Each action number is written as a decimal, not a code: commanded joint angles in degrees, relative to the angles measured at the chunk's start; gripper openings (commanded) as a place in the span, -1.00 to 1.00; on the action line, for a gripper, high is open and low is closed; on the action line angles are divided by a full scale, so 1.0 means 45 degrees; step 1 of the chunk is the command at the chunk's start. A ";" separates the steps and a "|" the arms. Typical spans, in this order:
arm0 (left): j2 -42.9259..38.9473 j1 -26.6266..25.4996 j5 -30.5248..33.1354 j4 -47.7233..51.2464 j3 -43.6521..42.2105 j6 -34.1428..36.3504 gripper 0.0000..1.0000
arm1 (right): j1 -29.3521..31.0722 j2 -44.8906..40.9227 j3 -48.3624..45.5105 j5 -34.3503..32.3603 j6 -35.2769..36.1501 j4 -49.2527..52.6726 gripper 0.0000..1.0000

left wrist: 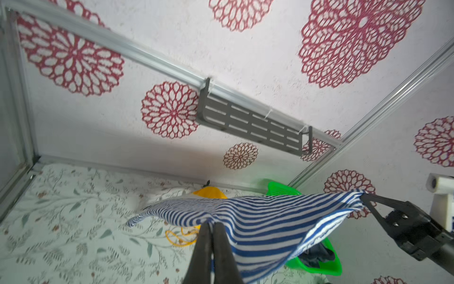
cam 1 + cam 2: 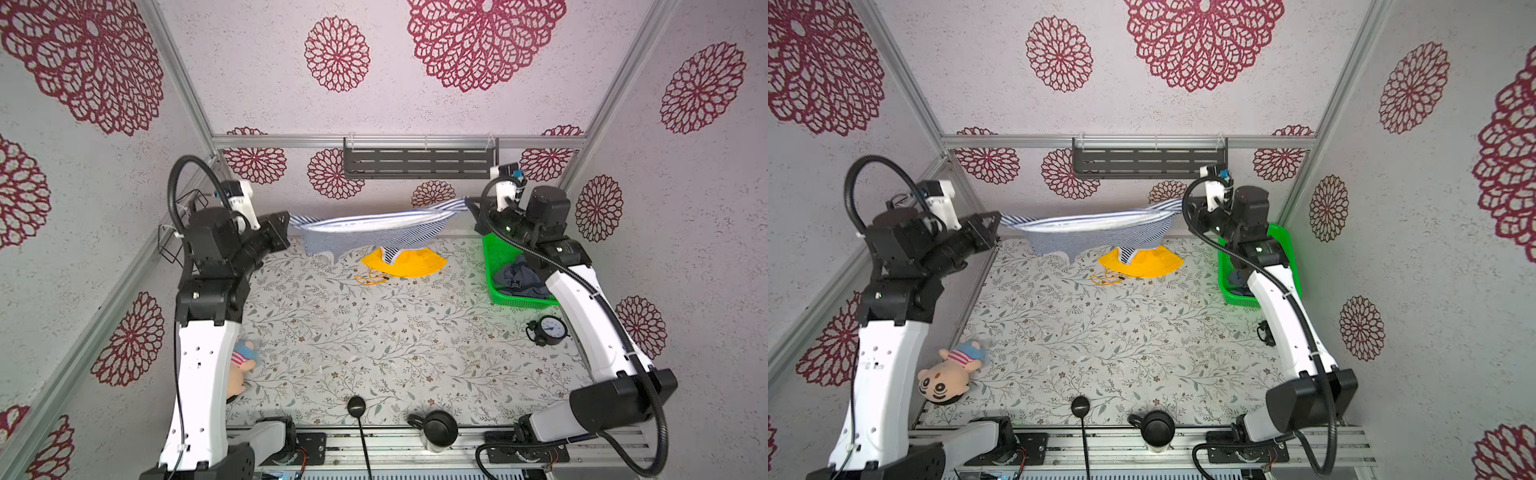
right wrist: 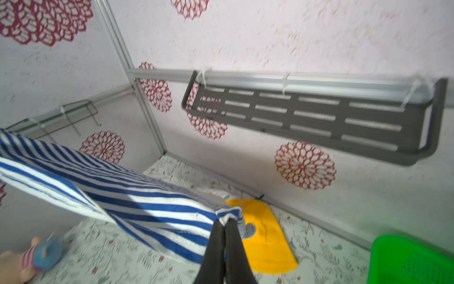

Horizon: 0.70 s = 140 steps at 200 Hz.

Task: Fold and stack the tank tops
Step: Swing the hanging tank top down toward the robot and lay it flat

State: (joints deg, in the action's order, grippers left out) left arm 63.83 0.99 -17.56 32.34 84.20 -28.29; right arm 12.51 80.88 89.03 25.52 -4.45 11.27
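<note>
the striped tank top (image 2: 374, 230) hangs in the air between my two tools, stretched like a hammock across the far end of the table (image 2: 374, 332), close to the back wall. my left tool (image 2: 289, 217) is pinched tight on one end of it, and the left wrist view shows the fingers (image 1: 222, 246) pressed together with the cloth caught at their tips. my right tool (image 2: 469, 203) is clamped on the other end, slightly higher. the middle of the top sags, and its lower edge droops toward the table.

right under the sag lies the yellow hat (image 2: 409, 264), with its cord (image 2: 370, 278) curled on the table beside it. a striped end dangles over the hat, and i cannot tell whether it touches.

under my right arm stands the green basket (image 2: 492, 253) with the blue-grey tank top (image 2: 519, 278) crumpled inside. nearer the front on that side is an alarm clock (image 2: 548, 328). by my left arm lies a plush doll (image 2: 951, 374). a black-lidded cup (image 2: 436, 428) sits at the front edge. on the wall behind the stretched top hangs a dark slotted shelf (image 2: 419, 164).
</note>
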 commanded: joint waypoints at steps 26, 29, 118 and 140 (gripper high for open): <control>-0.3054 -0.1817 0.0230 0.0399 -0.5219 -0.1444 -1.00 | -0.0075 -0.3361 -0.5540 0.1801 0.0627 0.1364 -1.00; -0.3263 -0.1971 0.0231 0.0483 -0.5499 -0.1495 -1.00 | -0.0074 -0.3557 -0.5856 0.1838 0.0626 0.1549 -1.00; -0.7422 -0.4381 -0.1541 0.0622 -0.8685 -0.0248 0.72 | -0.0792 -0.6957 -0.8104 0.0401 -0.0015 0.4747 0.35; -0.5456 -0.4354 -0.0616 0.0821 -0.8106 0.0409 0.62 | -0.0743 -0.5746 -0.7534 -0.0592 -0.0294 0.4574 0.24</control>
State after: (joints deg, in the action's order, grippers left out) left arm 31.29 -18.50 -23.27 38.44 45.82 -31.14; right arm 9.26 50.35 51.86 27.94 -4.21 31.77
